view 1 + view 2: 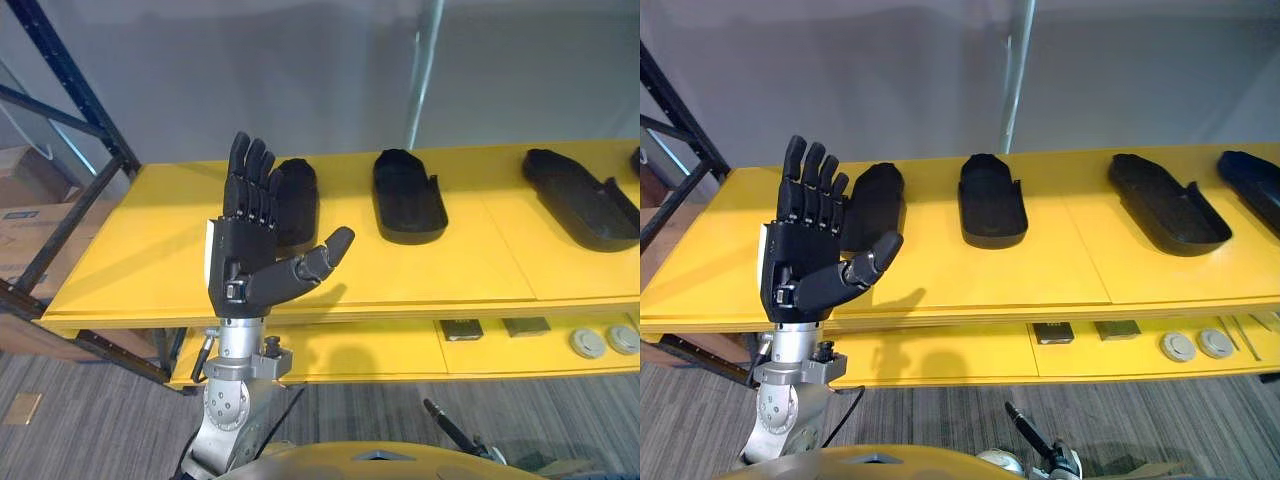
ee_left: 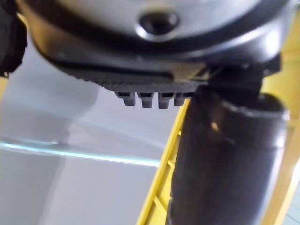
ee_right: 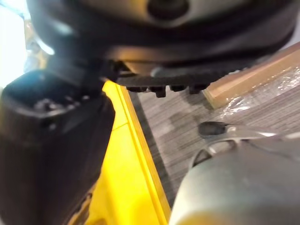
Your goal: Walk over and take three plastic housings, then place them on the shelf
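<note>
While the left hand [image 1: 240, 255] stands upright, fingers [image 1: 250, 180] straight and empty, the nearest plastic housing [image 1: 298, 205] lies on the yellow shelf [image 1: 140, 250] just beyond it, long axis pointing away from that hand.

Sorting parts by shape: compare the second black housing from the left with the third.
The second housing and the third housing are the same shape and size. The second housing lies about straight front to back; the third housing slants, near end toward the right. Both are black open shells on the yellow shelf.
</note>
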Tool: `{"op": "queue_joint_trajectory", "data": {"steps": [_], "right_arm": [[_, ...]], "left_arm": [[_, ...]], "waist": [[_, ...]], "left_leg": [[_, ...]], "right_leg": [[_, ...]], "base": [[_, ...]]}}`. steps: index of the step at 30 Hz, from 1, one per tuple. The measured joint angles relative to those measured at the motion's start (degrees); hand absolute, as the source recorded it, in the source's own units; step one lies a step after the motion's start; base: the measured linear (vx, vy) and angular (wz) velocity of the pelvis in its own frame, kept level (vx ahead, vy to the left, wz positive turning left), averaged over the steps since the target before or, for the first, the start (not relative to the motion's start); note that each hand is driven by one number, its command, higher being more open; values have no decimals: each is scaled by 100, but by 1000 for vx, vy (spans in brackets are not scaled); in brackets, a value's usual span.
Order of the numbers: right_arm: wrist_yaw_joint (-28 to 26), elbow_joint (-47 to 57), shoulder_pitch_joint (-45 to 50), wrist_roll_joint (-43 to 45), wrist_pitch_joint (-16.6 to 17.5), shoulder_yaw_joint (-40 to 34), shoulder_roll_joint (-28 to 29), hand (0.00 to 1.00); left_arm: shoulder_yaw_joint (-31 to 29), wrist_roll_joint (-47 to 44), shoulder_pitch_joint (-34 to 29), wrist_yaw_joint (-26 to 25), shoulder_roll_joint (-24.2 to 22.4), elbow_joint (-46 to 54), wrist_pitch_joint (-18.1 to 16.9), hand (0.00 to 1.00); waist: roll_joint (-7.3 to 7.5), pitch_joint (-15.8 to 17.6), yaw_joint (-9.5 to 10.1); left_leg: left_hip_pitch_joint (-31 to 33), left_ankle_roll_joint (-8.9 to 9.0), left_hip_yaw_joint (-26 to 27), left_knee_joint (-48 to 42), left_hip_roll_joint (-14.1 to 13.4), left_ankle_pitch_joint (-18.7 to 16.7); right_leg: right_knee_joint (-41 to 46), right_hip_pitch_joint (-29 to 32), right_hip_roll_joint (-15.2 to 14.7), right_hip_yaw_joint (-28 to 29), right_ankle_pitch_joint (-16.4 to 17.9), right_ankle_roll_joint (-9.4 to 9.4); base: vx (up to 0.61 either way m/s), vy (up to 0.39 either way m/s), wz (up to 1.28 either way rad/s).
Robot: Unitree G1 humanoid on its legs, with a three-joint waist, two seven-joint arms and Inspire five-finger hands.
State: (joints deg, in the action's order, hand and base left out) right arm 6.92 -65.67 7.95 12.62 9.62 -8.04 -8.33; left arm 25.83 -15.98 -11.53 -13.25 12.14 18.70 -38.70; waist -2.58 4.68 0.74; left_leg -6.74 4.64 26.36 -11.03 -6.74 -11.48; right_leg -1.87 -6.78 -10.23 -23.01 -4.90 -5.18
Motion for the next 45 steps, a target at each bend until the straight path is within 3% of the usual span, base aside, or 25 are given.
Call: {"op": "queue_joint_trajectory", "data": {"steps": [3,6,9,14,18,21,22,24,25,27,29,32,37,39,41,44,45], "right_arm": [[220,721,134,-115,209,312,40,100],[919,2267,531,-1147,364,828,27,100],[1257,4068,814,-1729,385,1177,32,100],[1495,6308,1003,-1908,553,1151,18,100],[1520,7247,1309,-1639,546,765,-33,100],[1620,7389,1569,-1438,546,632,-27,100],[1676,7406,1688,-1388,546,595,-19,100],[1700,7469,1863,-1251,551,523,11,100],[1709,7500,1917,-1125,609,505,34,100],[1668,7499,1922,-1086,652,499,15,100],[1618,7500,1918,-1053,777,431,9,100],[1621,7525,1922,-1052,780,480,12,100],[1590,7837,1761,-993,769,1145,87,100],[1702,7771,1808,-987,753,1236,299,100],[1750,7703,1924,-1011,743,1307,450,100],[1747,7702,2203,-1166,745,1406,552,100],[1633,7701,2268,-987,754,1442,561,100]], "left_arm": [[149,3,301,98,5,-8,-19,100],[153,46,658,109,-1,-49,-14,100],[141,106,1007,-187,-1,-59,-13,100],[139,341,1319,-813,-15,-98,133,100],[141,579,1389,-1193,-101,-100,497,100],[131,764,1393,-1440,-101,-100,704,100],[134,769,1395,-1511,-104,-99,772,100],[67,777,1381,-1726,-105,-83,891,100],[-158,797,1299,-1941,-95,-37,1011,100],[-358,898,1189,-2076,-93,4,1079,100],[-480,988,867,-2174,-111,246,1144,100],[-470,985,743,-2062,-191,359,1142,100],[-469,1001,690,-2203,-212,476,1129,100],[-309,1004,686,-2188,-226,480,1101,100],[-208,1095,654,-2136,-252,495,981,100],[-197,988,610,-1874,-264,499,813,100],[-204,989,470,-1838,-275,500,771,100]], "waist": [[65,-120,-165],[84,-172,-390],[159,-148,-524],[349,-58,-761],[366,-34,-1067],[334,-18,-1213],[319,-14,-1223],[219,47,-1198],[58,142,-1182],[-8,216,-1129],[-299,238,-1049],[-317,258,-1005],[-120,349,-778],[-107,380,-561],[-103,389,-541],[-17,459,-538],[100,554,-516]], "left_leg": [[5,27,282,0,-80,-25],[-62,46,613,-78,-189,-24],[-156,93,1024,-75,-259,-54],[-413,210,1819,-243,-400,-212],[-552,216,2306,-322,-416,-315],[-573,207,2468,-416,-450,-380],[-571,166,2433,-472,-430,-402],[-568,8,1805,-592,-420,-485],[-542,-258,784,-797,-345,-623],[-493,-458,36,-949,-237,-764],[-487,-397,-915,-993,-91,-879],[-497,-335,-856,-958,2,-917],[-350,-290,-941,-770,30,-1207],[-247,-328,-1187,-1101,33,-1299],[-276,-330,-1307,-1373,68,-1411],[-322,-383,-1077,-1613,60,-1525],[-377,-400,-818,-1684,33,-1546]], "right_leg": [[-21,187,95,296,-51,49],[-34,329,218,641,-91,77],[-35,530,342,1091,-168,125],[-156,687,593,1857,-366,165],[-254,801,726,2279,-461,138],[-255,899,815,2511,-483,140],[-255,948,855,2636,-498,147],[-255,989,990,3008,-540,165],[-233,993,1142,3456,-530,218],[-177,1051,1202,3784,-509,219],[-109,1188,1358,4174,-607,191],[-71,1251,1317,4219,-696,63],[113,1482,1223,3858,-641,56],[741,1616,1157,3632,-333,8],[1473,1760,1131,3478,-98,-29],[1639,1842,1095,3329,-195,-19],[1509,1839,1068,3015,-464,72]], "base": [[-14,-20,-48],[3,-32,-60],[-59,-35,-68],[-85,-27,-85],[-76,-9,-62],[-48,-2,-50],[-39,-31,-83],[-12,-60,-112],[5,-61,-124],[3,-4,-130],[8,77,-117],[-31,72,-19],[-117,14,33],[-158,-23,61],[-106,-3,37],[-178,21,-49],[-336,-10,-110]]}}
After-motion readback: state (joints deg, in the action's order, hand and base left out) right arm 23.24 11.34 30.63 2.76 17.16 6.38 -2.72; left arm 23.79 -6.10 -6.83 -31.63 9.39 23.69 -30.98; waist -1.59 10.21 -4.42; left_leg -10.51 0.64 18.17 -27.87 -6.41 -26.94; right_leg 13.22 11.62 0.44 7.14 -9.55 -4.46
